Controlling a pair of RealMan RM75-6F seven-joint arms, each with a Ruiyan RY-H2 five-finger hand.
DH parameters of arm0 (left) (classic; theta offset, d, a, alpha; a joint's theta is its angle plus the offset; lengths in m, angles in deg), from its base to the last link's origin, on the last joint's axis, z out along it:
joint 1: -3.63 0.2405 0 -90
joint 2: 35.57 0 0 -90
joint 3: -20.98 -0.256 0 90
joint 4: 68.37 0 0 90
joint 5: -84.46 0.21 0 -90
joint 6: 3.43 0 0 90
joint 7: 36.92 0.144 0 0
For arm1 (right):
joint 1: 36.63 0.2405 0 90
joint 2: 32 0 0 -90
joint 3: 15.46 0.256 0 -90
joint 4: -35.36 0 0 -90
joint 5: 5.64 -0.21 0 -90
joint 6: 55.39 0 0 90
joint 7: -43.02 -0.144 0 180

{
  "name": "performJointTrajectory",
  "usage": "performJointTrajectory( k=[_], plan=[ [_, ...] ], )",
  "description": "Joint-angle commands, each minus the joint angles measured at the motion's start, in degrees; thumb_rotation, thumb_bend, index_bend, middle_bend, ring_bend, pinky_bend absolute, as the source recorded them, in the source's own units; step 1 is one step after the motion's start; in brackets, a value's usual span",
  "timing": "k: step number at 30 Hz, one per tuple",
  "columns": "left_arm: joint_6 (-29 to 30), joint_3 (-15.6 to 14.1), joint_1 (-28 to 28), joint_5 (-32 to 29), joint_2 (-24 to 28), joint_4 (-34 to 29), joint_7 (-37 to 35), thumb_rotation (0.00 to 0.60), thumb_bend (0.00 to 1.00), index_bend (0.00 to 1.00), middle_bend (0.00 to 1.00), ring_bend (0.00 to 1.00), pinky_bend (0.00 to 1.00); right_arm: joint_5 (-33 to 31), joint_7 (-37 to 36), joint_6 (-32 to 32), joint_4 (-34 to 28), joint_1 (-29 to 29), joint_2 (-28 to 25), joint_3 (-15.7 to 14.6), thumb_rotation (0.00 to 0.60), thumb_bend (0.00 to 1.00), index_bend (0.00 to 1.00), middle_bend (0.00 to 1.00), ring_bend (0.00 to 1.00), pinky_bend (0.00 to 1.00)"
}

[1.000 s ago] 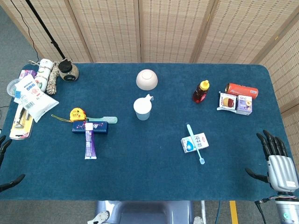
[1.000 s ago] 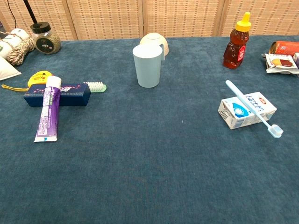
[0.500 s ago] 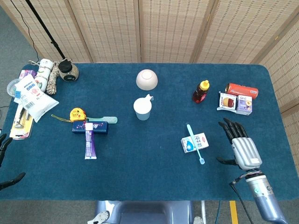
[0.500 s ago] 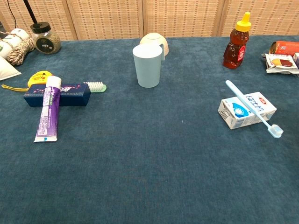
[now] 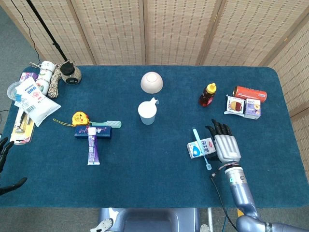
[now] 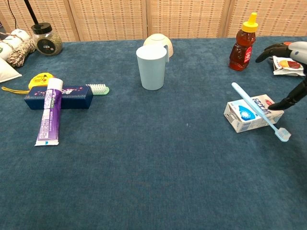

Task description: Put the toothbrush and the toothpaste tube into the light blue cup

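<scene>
The light blue cup (image 5: 147, 113) (image 6: 152, 67) stands upright near the table's middle. A light blue toothbrush (image 5: 202, 149) (image 6: 259, 111) lies across a small white carton (image 5: 199, 147) (image 6: 252, 114). The purple toothpaste tube (image 5: 91, 146) (image 6: 49, 118) lies across a dark blue box (image 5: 93, 133) (image 6: 60, 97) at the left. My right hand (image 5: 226, 144) (image 6: 288, 72) hovers just right of the carton, fingers spread, holding nothing. My left hand (image 5: 6, 164) shows only as dark fingertips at the left edge, apart and holding nothing.
A green brush (image 5: 107, 124) lies behind the dark blue box, beside a yellow tape measure (image 5: 78, 117). An upturned bowl (image 5: 151, 81) sits behind the cup. A honey bottle (image 5: 207, 94), a red can (image 5: 249, 92) and snack packs (image 5: 244, 106) stand at the right. Packets, rope and a jar crowd the far left.
My right hand has moved left from the table's right edge to just beside the carton and toothbrush, and now enters the chest view. Nothing else has moved.
</scene>
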Motion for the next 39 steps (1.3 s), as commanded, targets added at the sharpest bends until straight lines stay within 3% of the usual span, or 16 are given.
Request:
performJointTrajectory(
  k=[1, 8, 20, 27, 39],
  plan=[
    [-0.2, 0.0, -0.1, -0.1, 0.1, 0.0, 0.0, 0.600, 0.00, 0.00, 0.00, 0.00, 0.00, -3.2, 3.8, -0.7, 1.1, 2.6, 3.1, 0.7, 0.600, 0.00, 0.18, 0.00, 0.00, 0.00],
    [-0.2, 0.1, -0.1, -0.4, 0.3, 0.0, -0.6, 0.600, 0.00, 0.00, 0.00, 0.00, 0.00, -6.8, 8.8, -5.9, 4.0, 4.6, 8.5, 1.3, 0.600, 0.00, 0.20, 0.00, 0.00, 0.00],
    [-0.2, 0.3, -0.1, -0.8, 0.7, 0.5, -2.5, 0.600, 0.00, 0.00, 0.00, 0.00, 0.00, -9.2, 12.1, -9.8, 4.8, 5.3, 10.3, 0.8, 0.600, 0.00, 0.21, 0.00, 0.00, 0.00],
    [-0.3, 0.3, -0.1, -0.9, 1.0, 0.5, -3.0, 0.600, 0.00, 0.00, 0.00, 0.00, 0.00, -14.6, 16.2, -12.9, -0.2, 5.8, 9.1, 2.8, 0.600, 0.00, 0.31, 0.00, 0.00, 0.00],
    [0.0, 0.3, 0.1, -0.9, 1.1, 0.8, -3.9, 0.600, 0.00, 0.00, 0.00, 0.00, 0.00, -25.3, 20.7, -13.9, -0.3, 8.9, 10.7, 6.1, 0.600, 0.00, 0.36, 0.00, 0.00, 0.00]
  ],
)
